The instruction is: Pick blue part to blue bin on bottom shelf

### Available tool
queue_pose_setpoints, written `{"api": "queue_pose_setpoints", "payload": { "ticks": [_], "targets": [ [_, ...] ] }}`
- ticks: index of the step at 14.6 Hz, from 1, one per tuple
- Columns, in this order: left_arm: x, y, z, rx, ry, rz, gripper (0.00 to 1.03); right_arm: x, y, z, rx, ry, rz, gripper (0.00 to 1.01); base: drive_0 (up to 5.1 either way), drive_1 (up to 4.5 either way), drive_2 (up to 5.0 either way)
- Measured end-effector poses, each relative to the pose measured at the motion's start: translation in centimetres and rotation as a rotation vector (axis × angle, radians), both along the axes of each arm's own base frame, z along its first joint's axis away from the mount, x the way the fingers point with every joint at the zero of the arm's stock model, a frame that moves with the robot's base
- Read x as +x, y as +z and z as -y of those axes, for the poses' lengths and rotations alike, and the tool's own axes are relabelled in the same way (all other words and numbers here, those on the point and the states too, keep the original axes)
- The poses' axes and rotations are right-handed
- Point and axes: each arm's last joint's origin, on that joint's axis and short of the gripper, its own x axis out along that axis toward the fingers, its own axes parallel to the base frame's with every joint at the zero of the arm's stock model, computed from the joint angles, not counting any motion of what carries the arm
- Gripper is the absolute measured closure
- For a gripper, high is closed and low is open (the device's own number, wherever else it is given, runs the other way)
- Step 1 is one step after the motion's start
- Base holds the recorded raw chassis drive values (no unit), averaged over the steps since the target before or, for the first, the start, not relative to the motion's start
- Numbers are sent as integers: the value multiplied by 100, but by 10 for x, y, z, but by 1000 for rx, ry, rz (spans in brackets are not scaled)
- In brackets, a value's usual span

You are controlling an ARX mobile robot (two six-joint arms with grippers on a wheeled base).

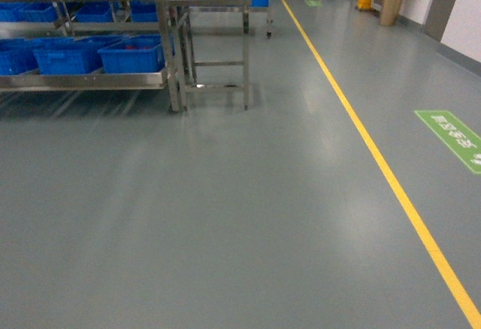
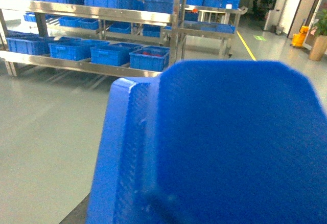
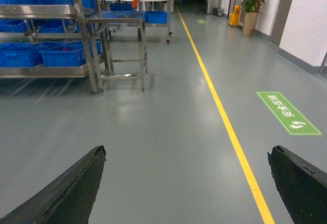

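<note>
Along the shiny stainless-steel bottom shelf (image 1: 83,81), blue plastic bins (image 1: 132,55) sit in a row, well apart from the robot across grey floor (image 1: 225,216). Right hand (image 3: 186,183) gapes open, empty. A blue moulded plastic part (image 2: 214,147) fills the left wrist view; the left hand's state I cannot tell.

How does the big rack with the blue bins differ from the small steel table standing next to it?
The rack is long, and its bottom shelf carries a row of blue bins. The table is narrow and stands on thin legs, and only bare crossbars show under its top. Both are shiny steel and stand on the grey floor.
</note>
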Motion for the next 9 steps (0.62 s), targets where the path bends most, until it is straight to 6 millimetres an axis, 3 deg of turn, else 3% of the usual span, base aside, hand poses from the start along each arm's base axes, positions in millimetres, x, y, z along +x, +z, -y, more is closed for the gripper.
{"api": "queue_pose_setpoints", "payload": {
  "ticks": [9],
  "targets": [
    [0,0,0,2,0,-3,59,0,0,0,0,0,0,3,-8,409,-425]
  ]
}}
